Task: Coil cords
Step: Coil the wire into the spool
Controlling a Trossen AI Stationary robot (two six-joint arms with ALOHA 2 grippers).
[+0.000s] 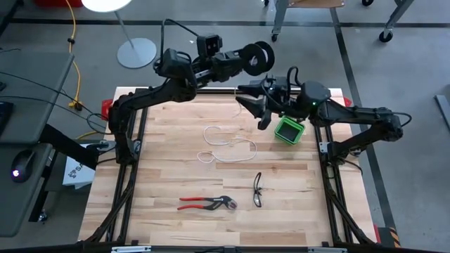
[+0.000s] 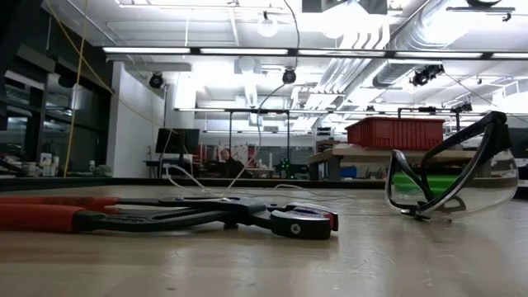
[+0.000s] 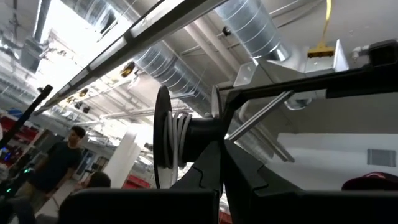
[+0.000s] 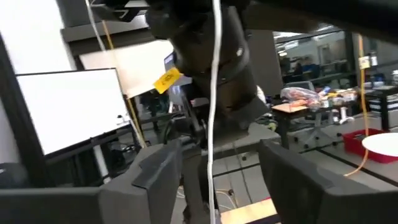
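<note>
Two dark arms meet above the far edge of the wooden tabletop. The left gripper is clamped shut on the black spool, holding it raised beyond the far edge; in the left wrist view the spool sits on its side between the fingers, with a few turns of white cord wound on its hub. The right gripper hangs just beside and below the spool, over the far part of the tabletop, with its fingers spread wide; the white cord runs as a straight vertical line down through the gap between them, and no contact with either finger can be made out. The rest of the cord lies loose in open loops on the middle of the tabletop, a thin strand rising from it toward the grippers. A green box stands near the right arm, just beside the right gripper. Nearer the front edge lie red-handled pliers and, a little to their right, safety glasses, apart from each other and well clear of the cord. In the low view the pliers and glasses fill the foreground, and a person shows far off in the room.
</note>
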